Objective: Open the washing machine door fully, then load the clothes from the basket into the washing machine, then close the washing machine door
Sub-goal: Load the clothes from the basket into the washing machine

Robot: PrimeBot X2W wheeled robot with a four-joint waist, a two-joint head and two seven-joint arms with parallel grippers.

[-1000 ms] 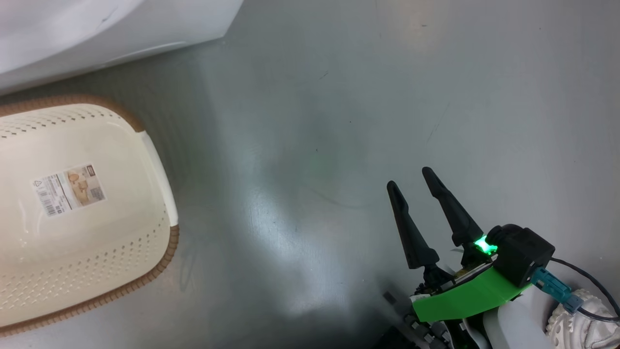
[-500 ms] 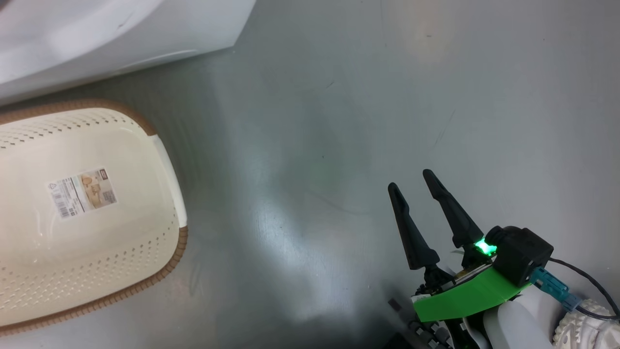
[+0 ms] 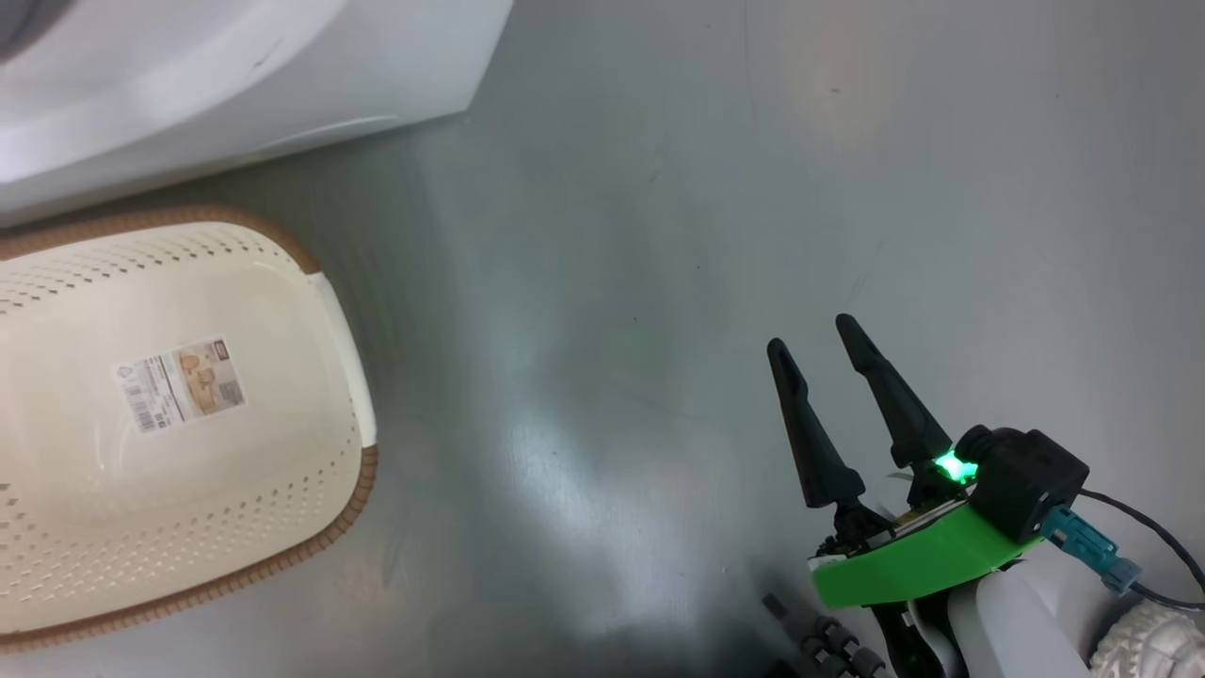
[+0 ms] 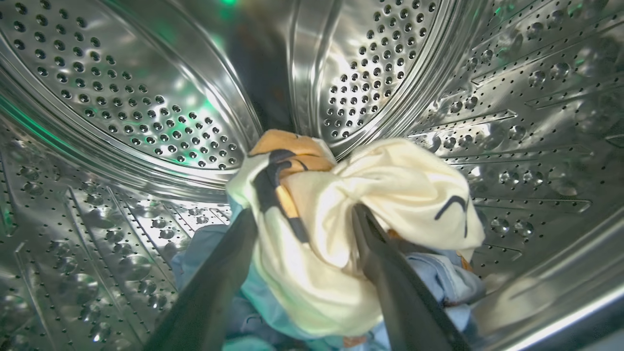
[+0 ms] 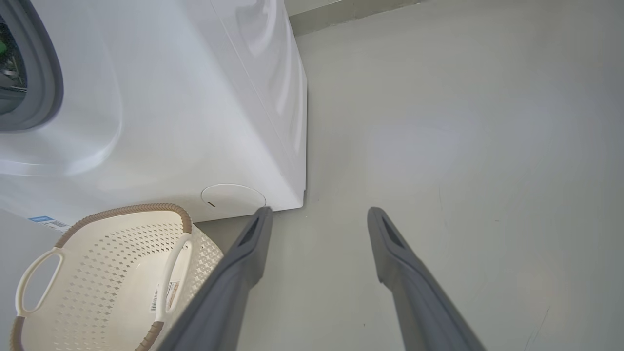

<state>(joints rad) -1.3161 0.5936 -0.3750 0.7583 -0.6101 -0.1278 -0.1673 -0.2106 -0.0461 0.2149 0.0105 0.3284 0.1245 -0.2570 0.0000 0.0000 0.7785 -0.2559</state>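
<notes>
Cream cloth and blue fabric, the clothes (image 4: 390, 190), bulged between the fingers of our left tool (image 4: 304, 210), which stood apart, and lay in the steel drum (image 4: 146, 97) behind. Our right tool (image 3: 813, 334) hung over the grey floor (image 3: 659, 235), its fingers apart too. Beyond it to the left we saw the basket (image 3: 311, 527) standing on the floor, just beside the white washer (image 3: 282, 75), whose front rose behind it.

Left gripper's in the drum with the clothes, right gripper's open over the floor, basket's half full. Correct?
No: the basket is empty, as the head view shows. The rest stands: left gripper in the drum with the clothes, right gripper open over the floor.
</notes>
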